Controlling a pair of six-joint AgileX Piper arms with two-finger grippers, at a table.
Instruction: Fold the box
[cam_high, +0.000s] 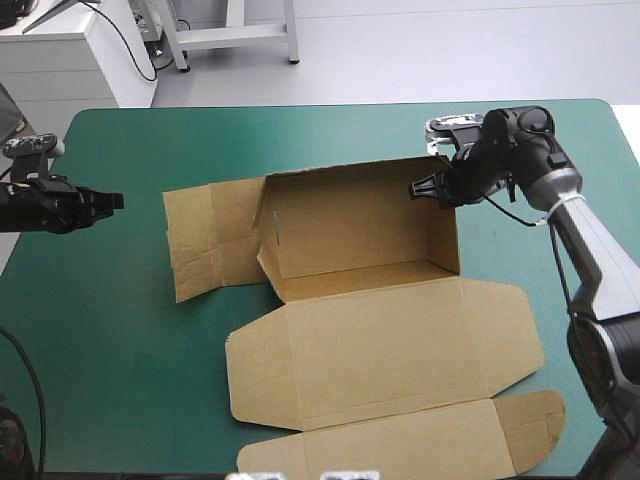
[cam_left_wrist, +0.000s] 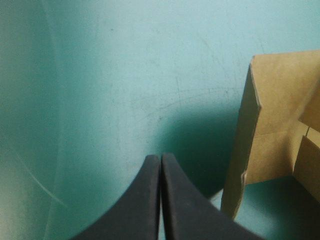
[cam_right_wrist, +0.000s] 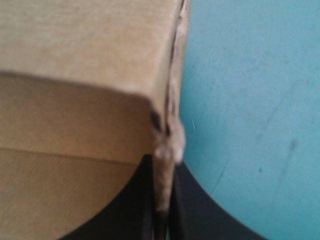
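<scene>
The box (cam_high: 370, 330) lies mid-desk, half raised. Its far wall and one end wall (cam_high: 443, 232) stand, the other end's flaps (cam_high: 205, 240) stick out, bent and raised off the desk, and the lid (cam_high: 385, 350) is spread out flat.

The right jaws are clenched on the standing end wall at its far corner. In the right wrist view its raw edge (cam_right_wrist: 167, 145) runs straight between them, pale and frayed where the board was cut. The left jaws are pressed together on nothing, over bare desk (cam_high: 110, 320). The raised flaps are ahead of them and apart, one corner (cam_left_wrist: 270, 125) just off to the side of the tips.

The step in hand looks like setting up this end wall. Next it probably needs folding along its scored line and tucking in, with the grip kept square so the corner does not tear. The open end waits for the left jaws, which must open first.

The board is matt, brown and stiff, with pressed creases and rounded tabs, and likely to spring back. The teal-green cover is smooth and faintly scuffed.
</scene>
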